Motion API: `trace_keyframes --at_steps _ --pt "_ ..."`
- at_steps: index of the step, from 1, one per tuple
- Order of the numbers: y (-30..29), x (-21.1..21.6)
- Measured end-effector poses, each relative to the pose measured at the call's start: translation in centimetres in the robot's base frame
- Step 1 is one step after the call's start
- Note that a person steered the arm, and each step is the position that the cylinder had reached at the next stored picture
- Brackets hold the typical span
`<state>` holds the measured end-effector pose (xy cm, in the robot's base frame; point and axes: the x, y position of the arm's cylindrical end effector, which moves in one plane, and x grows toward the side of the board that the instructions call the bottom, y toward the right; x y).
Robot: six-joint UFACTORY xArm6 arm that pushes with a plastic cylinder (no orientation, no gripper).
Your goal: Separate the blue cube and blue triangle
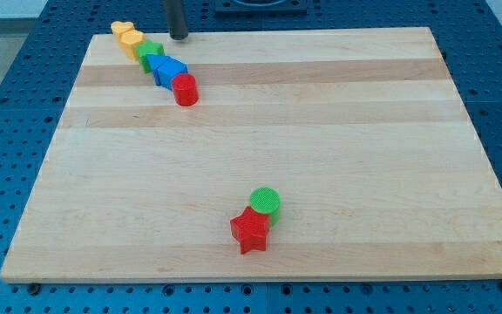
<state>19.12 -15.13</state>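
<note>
Two blue blocks touch each other in a diagonal chain at the board's top left. The larger one [173, 70] looks like the blue cube. The smaller one [157, 62], up and left of it, looks like the blue triangle and is partly hidden. My tip [179, 37] rests near the board's top edge, up and right of the blue blocks, a short gap away and touching no block.
In the same chain, a yellow heart [121, 29], a yellow block [132, 40] and a green block [151, 50] lie up-left of the blue ones. A red cylinder [186, 90] lies down-right. A green cylinder [265, 201] touches a red star [251, 231] near the bottom centre.
</note>
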Motion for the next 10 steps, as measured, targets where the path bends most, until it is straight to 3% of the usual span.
trace_keyframes --at_steps 2,4,7,10 --pt "-0.5 3.4" --pt "-0.5 10.8" --pt "3.2 10.7" --pt "8.0 16.5"
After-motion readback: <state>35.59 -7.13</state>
